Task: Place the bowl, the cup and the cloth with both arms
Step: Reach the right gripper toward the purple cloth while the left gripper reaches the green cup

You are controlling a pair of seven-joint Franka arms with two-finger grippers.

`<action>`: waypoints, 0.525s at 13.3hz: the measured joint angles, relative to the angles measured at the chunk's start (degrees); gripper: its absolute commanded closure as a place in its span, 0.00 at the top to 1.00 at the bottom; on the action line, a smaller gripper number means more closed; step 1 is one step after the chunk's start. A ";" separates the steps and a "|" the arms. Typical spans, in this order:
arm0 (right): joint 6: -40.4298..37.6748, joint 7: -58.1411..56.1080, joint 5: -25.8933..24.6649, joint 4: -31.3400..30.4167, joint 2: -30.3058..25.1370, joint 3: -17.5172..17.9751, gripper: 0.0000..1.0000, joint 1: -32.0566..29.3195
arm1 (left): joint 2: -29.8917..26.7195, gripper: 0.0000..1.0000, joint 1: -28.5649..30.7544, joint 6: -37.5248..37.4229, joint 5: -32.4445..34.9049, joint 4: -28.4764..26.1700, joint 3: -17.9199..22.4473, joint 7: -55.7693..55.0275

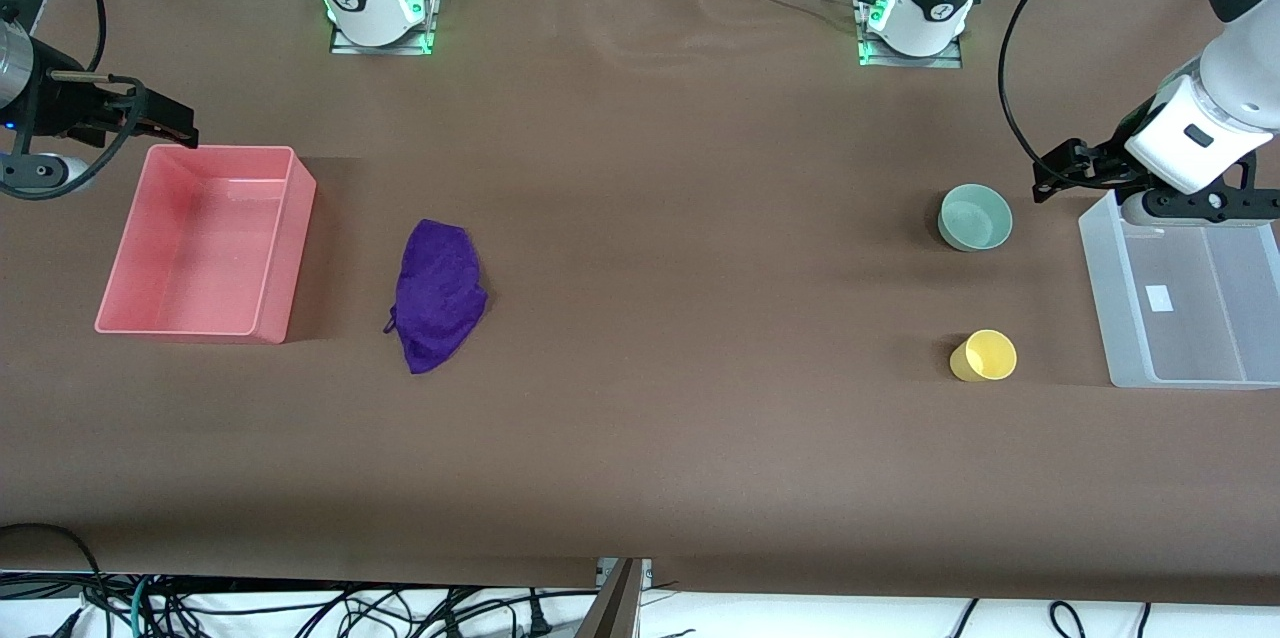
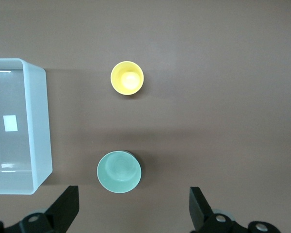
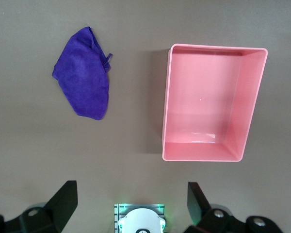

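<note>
Bowl (image 1: 975, 217) and cup (image 1: 984, 356) are stood near the open left gripper (image 1: 1085, 168) at its table end, while cloth (image 1: 437, 293) is lain toward the open right gripper (image 1: 150, 118).

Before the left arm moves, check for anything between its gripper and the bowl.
Nothing visible stands in the way. The left gripper hangs open by the clear bin, with only bare table between it and the bowl. The cup sits nearer the front camera, off that path. The right gripper waits open over the table near the pink bin.
</note>
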 measured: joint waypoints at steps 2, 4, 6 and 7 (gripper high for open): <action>0.07 0.00 0.01 0.01 0.03 0.06 1.00 0.10 | 0.43 1.00 1.18 -0.34 0.01 -2.34 0.10 2.30; 0.19 0.00 0.01 0.01 0.03 0.11 1.00 0.17 | 1.87 1.00 4.56 0.89 0.02 -6.42 0.28 9.21; 0.27 0.00 0.01 0.01 0.03 0.11 1.00 0.14 | 3.13 1.00 7.75 5.42 0.04 -11.27 0.51 16.89; 0.37 0.00 0.01 0.01 0.03 0.09 1.00 0.12 | 3.42 1.00 8.74 8.14 0.06 -14.15 0.57 20.56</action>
